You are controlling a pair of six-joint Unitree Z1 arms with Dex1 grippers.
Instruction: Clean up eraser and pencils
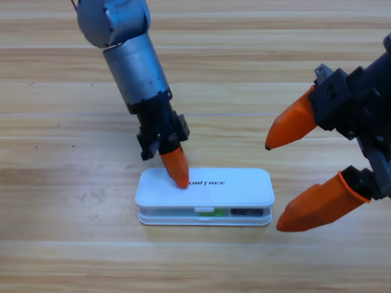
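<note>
Your left gripper (178, 168) points down at the white case (204, 195), which lies near the middle of the bench (61, 244), a little toward its near edge. The orange tip rests on the left part of the partly open lid, beside the printed lettering; only one orange shape shows there, so you cannot tell whether the jaws are parted or together. Through the narrow slit along the case's near side you can glimpse a bit of the light green pencil (208, 212) and something dark next to it, too little to name. Your right gripper (273, 187) waits at the bench's right edge, jaws spread wide, holding nothing, tips well above the height of the case.
</note>
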